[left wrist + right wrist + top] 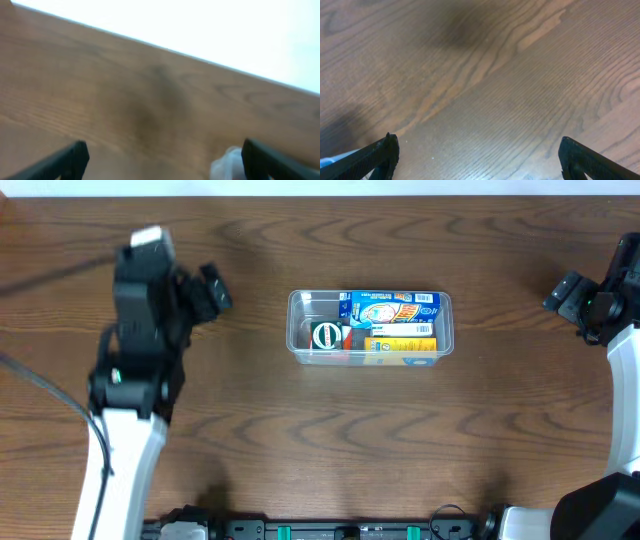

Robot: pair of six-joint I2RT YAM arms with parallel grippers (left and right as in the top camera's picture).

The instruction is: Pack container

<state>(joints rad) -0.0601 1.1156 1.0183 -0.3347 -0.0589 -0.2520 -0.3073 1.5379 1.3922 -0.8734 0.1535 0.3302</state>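
The clear plastic container sits mid-table. It holds a blue box, a yellow box and a small item with a green and white round label. My left gripper is left of the container, apart from it, open and empty; the blurred left wrist view shows only bare wood and a pale blur at the lower right. My right gripper is at the far right, open and empty; the right wrist view shows bare wood between the fingers.
The wooden table spans the view. Its far edge shows in the left wrist view against a white background. The arm bases stand at the front edge.
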